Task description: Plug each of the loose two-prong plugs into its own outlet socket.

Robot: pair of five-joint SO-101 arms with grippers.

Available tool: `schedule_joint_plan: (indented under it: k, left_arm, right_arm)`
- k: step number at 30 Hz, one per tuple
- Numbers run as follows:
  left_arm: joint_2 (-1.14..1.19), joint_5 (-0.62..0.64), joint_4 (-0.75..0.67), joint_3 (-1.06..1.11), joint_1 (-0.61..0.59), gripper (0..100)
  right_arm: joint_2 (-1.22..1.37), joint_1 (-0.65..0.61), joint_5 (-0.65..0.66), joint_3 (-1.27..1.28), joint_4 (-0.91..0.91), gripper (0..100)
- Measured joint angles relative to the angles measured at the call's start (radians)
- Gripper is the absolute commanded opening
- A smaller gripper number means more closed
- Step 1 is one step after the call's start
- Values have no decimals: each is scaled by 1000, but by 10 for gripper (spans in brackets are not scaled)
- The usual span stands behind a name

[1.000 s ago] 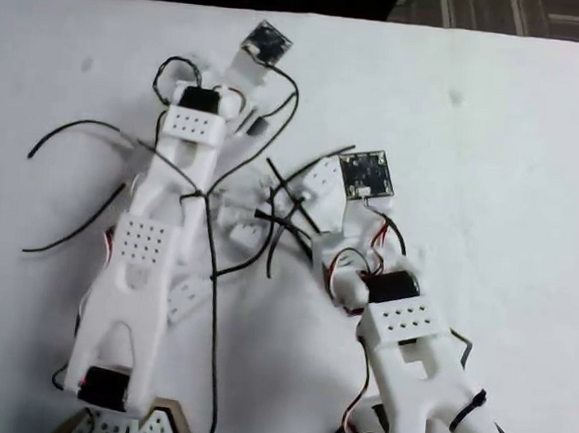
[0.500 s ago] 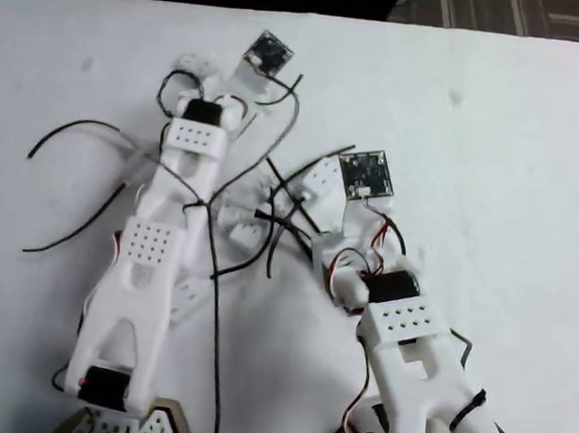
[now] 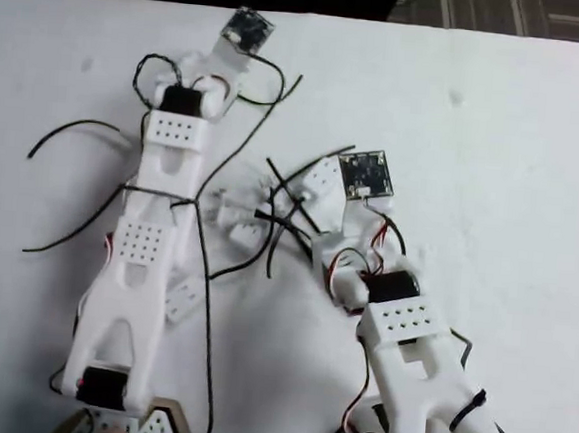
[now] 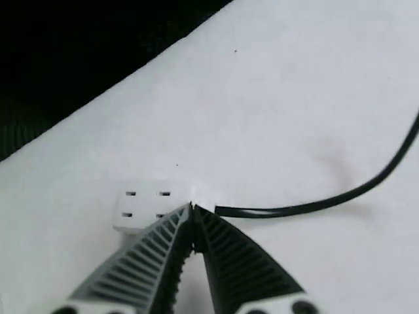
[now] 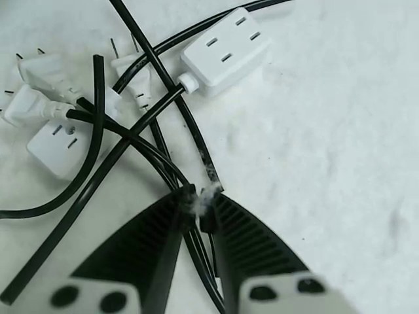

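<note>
My left claw [image 4: 192,217] pinches socket block, I think, at its cord end near table's [image 3: 496,143] far edge; right claw [image 5: 196,208] clamps cord [image 5: 194,140]; plugs [image 5: 42,70] unseated.

Bright even light; shadows soft, faint.

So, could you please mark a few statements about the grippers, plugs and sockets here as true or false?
1. The right gripper is shut on a black cable. True.
2. The left gripper hangs wide open with nothing at its tips. False: it is shut on the end of a white socket block, where its cord leaves.
3. Both outlet sockets near the right gripper hold plugs. False: their slots are empty.
4. Two-prong plugs lie loose on the table, prongs bare. True.
</note>
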Motion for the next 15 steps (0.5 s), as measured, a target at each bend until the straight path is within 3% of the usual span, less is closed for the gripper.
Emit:
schedule_joint_plan:
  k: [9,15]
  left_arm:
    - [184,123,-468,-3,-25,24]
    - [204,104,-483,-3,-23,24]
  right_arm:
    - [0,0,0,0,0,22]
    - [0,0,0,0,0,22]
